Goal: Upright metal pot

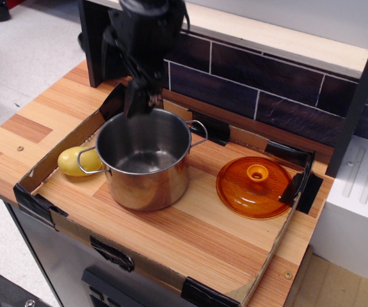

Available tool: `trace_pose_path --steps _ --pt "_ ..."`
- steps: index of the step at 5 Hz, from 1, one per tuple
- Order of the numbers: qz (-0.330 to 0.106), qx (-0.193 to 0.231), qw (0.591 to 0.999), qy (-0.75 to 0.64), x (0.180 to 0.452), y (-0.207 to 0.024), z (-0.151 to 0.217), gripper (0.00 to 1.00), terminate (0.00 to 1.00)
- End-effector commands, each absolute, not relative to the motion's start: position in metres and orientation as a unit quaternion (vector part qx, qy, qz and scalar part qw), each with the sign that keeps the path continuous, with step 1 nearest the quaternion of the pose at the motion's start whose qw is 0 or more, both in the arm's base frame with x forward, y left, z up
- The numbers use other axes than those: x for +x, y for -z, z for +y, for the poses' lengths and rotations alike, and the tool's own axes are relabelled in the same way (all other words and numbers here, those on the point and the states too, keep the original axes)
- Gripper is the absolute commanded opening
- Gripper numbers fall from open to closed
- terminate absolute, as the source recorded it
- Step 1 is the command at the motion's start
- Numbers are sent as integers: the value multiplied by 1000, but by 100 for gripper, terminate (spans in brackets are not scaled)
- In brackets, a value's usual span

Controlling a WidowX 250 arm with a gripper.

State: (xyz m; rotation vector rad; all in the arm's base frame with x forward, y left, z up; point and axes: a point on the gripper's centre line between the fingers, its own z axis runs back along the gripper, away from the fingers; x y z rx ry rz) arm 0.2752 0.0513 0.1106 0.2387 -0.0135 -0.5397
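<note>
Left-centre on worktop (190,230), metal pot (146,158) sits upright w/ gripper (137,102) just above rim, apparently released; task looks done.

A shiny, mirror-smooth stainless-steel metal pot (146,160) with thin wire handles. A glossy, translucent orange lid (254,187). A smooth, slightly glossy yellow potato (75,160). The bench (190,236) is striped, satin-finished wood, edged with matt brown cardboard walls (56,153) patched with black tape. The black pincer (136,96) looks matt.
</note>
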Motion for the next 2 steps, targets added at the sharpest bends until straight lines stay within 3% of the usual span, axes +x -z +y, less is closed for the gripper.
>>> trace_pose_path --steps 1,2 --pt "-100 65 963 244 285 -200 52 100 0" --pt "-100 65 963 244 285 -200 52 100 100"
